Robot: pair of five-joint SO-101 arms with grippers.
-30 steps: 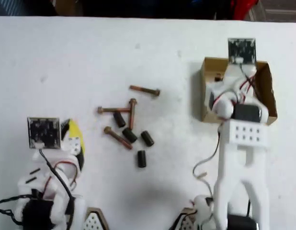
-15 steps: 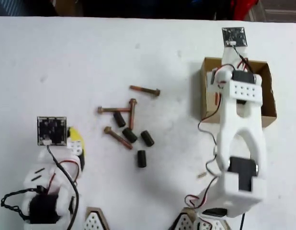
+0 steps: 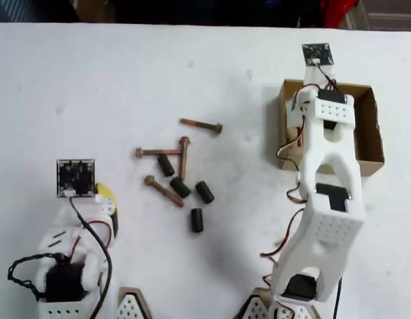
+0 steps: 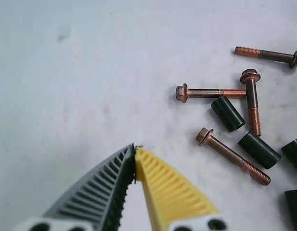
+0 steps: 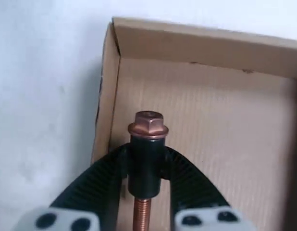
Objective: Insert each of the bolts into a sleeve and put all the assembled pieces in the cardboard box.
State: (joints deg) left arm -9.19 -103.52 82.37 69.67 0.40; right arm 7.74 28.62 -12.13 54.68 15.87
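Several copper bolts (image 3: 163, 191) and several black sleeves (image 3: 204, 191) lie loose mid-table, also seen as bolts (image 4: 211, 92) and sleeves (image 4: 228, 113) in the left wrist view. My left gripper (image 4: 135, 147) is shut and empty, its grey and yellow fingers meeting at the tips; it sits near the front left with its yellow finger (image 3: 107, 197) short of the pile. My right gripper (image 5: 146, 154) is shut on a bolt (image 5: 148, 126) fitted in a black sleeve (image 5: 145, 166). It hangs over the inside of the cardboard box (image 5: 206, 43). The right arm covers much of the box (image 3: 373, 133).
The box stands at the back right of the white table (image 3: 92, 86). Loose cables (image 3: 285, 232) trail beside the right arm. Two perforated arm bases (image 3: 129, 306) sit at the front edge.
The right arm has stretched farther out, carrying the sleeved bolt over the box. The left arm has shifted slightly right.
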